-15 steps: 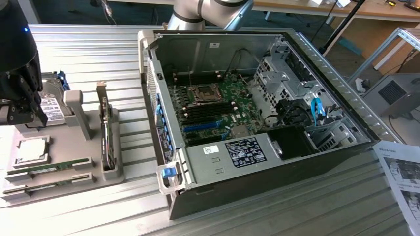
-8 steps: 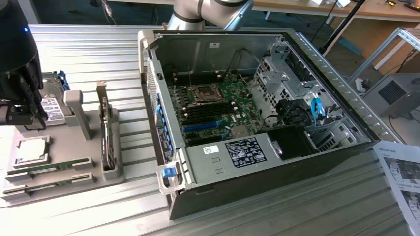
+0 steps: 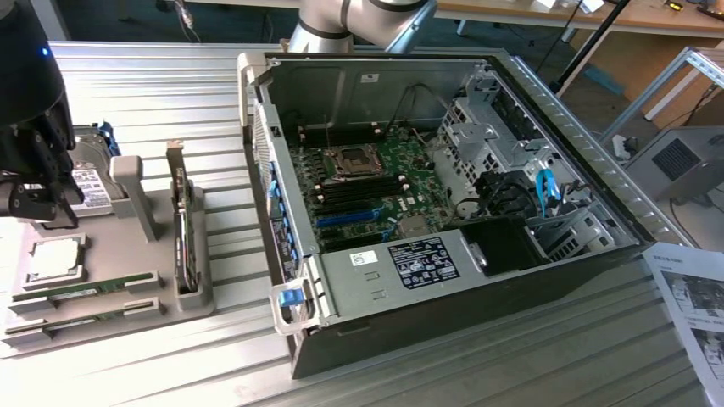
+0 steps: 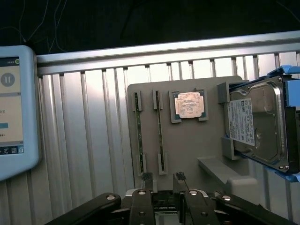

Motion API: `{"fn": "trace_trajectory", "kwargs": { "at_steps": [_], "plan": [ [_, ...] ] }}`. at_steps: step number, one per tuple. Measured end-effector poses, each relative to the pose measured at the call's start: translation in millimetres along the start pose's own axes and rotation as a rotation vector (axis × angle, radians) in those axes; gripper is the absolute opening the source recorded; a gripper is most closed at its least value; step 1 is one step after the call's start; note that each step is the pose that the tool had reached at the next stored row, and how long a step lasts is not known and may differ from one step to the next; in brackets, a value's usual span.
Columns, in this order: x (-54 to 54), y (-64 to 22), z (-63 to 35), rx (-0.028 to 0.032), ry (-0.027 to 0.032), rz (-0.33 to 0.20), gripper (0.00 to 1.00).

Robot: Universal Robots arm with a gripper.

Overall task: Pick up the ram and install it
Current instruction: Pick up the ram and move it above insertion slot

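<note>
At nine o'clock of the open case point(image 3: 374, 292), the tool point(image 4: 163, 176) hangs over the tray point(image 4: 187, 145).
It stands open and empty; the ram point(image 4: 159, 133) lies slotted in the tray.

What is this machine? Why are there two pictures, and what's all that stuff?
It's a robot arm with a gripper, a claw with two fingers. One picture comes from a camera standing off to the side. The other comes from a camera on the arm's wrist, looking past the claw. The big open box is a computer case, and you can see the green motherboard inside. Beside it, a grey tray holds spare parts: two thin ram sticks, a square silver processor chip and a hard drive. The claw hangs over the tray, open, holding nothing.
</note>
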State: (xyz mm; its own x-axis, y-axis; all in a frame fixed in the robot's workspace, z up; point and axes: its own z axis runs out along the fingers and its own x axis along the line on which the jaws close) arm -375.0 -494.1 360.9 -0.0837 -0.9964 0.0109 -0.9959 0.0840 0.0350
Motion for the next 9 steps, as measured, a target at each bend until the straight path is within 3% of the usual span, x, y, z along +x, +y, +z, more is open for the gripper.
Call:
{"fn": "trace_trajectory", "kwargs": {
  "at_steps": [9],
  "plan": [
    [1.0,-0.2,0.6,0.0000,-0.0011,-0.014,0.31]
  ]
}}
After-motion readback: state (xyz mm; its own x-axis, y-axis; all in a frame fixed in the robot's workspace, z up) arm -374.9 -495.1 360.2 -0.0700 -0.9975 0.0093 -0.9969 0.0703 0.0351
